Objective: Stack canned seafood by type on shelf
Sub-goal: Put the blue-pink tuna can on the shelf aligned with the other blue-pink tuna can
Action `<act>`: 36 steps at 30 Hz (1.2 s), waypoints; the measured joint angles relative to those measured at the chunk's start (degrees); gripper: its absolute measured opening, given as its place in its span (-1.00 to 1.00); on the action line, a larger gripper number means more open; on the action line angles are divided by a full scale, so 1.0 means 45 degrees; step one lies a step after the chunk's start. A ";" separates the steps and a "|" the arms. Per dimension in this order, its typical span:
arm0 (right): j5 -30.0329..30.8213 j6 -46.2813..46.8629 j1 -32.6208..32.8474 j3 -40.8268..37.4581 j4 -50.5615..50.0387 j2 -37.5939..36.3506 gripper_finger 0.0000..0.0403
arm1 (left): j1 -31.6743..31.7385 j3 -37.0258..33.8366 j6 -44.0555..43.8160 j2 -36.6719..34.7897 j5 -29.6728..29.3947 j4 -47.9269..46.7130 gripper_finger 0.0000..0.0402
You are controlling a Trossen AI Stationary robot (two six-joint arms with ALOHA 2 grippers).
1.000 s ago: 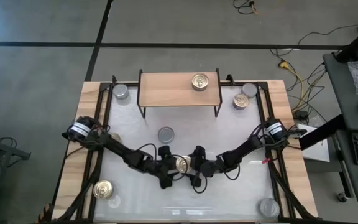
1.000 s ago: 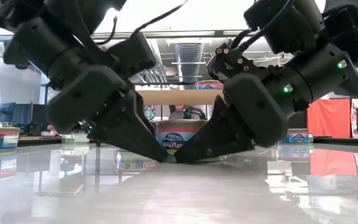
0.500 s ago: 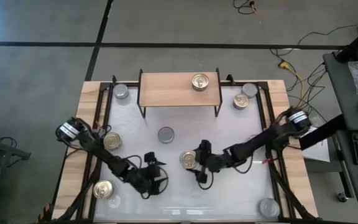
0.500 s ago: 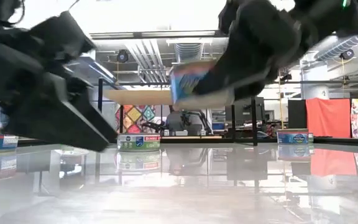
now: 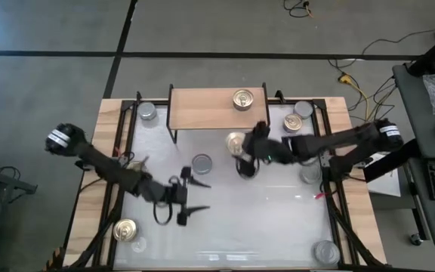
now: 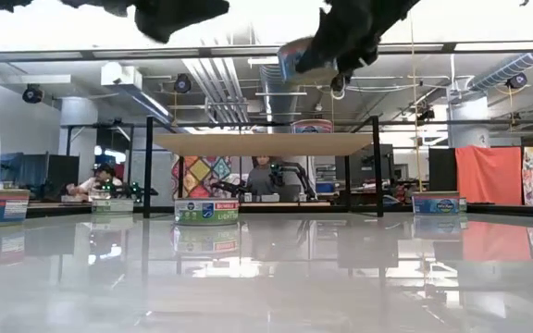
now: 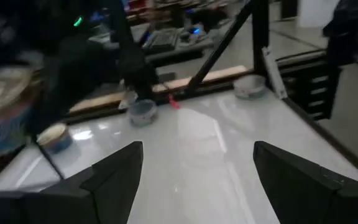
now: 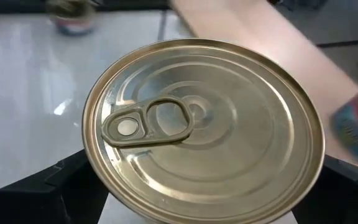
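Note:
My right gripper (image 5: pixel 246 149) is shut on a gold-lidded can (image 5: pixel 235 141) and holds it in the air just before the shelf's (image 5: pixel 202 109) near edge. In the low view this can (image 6: pixel 296 57) hangs above the height of the shelf board (image 6: pixel 266 143). A second gold-lidded can (image 5: pixel 242 98) stands on its base on the shelf. My left gripper (image 5: pixel 191 198) is open above the table's middle-left and touches nothing; a silver-lidded can (image 5: pixel 201 163) stands on the table near it. My right gripper pinches the gold-lidded can by its side wall (image 8: pixel 95 186), one finger (image 8: pixel 55 190) on each opposite side. The fingers come slanting from the table's right. The can is lifted clear of the table and looks slightly tilted in the low view, with its pull-tab lid (image 8: pixel 204 130) facing the wrist camera.
More cans stand on the table: silver-lidded ones at the far left (image 5: pixel 148 112), far right (image 5: pixel 302 109) and near right (image 5: pixel 325 251), gold-lidded ones at the far right (image 5: pixel 293 122) and near left (image 5: pixel 125 229). Black shelf legs (image 6: pixel 146 166) stand at the far side.
My right gripper has lifted the gold-lidded can off the table's middle and carried it up and toward the far edge, to just before the shelf. My left gripper, which stood beside that can, has risen off the table.

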 joint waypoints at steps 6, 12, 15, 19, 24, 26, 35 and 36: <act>-0.1898 -0.1392 -0.2474 0.0122 0.0214 0.0072 0.88 | 0.2431 0.0618 0.0509 -0.0457 0.3367 -0.1071 0.44; -0.3855 -0.1962 -0.4501 -0.0131 0.0539 0.0247 0.88 | 0.5366 0.1565 0.1732 -0.0450 0.5362 -0.1718 0.44; -0.4760 -0.1899 -0.4949 -0.0144 0.0571 0.0413 0.88 | 0.7056 0.2232 0.1704 -0.0212 0.6910 -0.1961 0.44; -0.4922 -0.1800 -0.5132 -0.0144 0.0621 0.0650 0.88 | 0.8366 0.2782 0.2097 0.0605 0.7260 -0.2266 0.44; -0.4779 -0.1547 -0.5492 -0.0144 0.0670 0.0986 0.88 | 0.9272 0.4335 0.2908 0.2158 0.7872 -0.3556 0.44; -0.4814 -0.1512 -0.5586 -0.0149 0.0645 0.1105 0.88 | 0.9580 0.5162 0.3457 0.2845 0.8084 -0.4279 0.44; -0.4917 -0.1587 -0.5754 -0.0159 0.0527 0.1233 0.88 | 1.0741 0.8655 0.4238 0.5364 0.9717 -0.7467 0.44; -0.4932 -0.1632 -0.5754 -0.0159 0.0523 0.1233 0.88 | 1.0779 0.8844 0.4318 0.5508 0.9781 -0.7609 0.44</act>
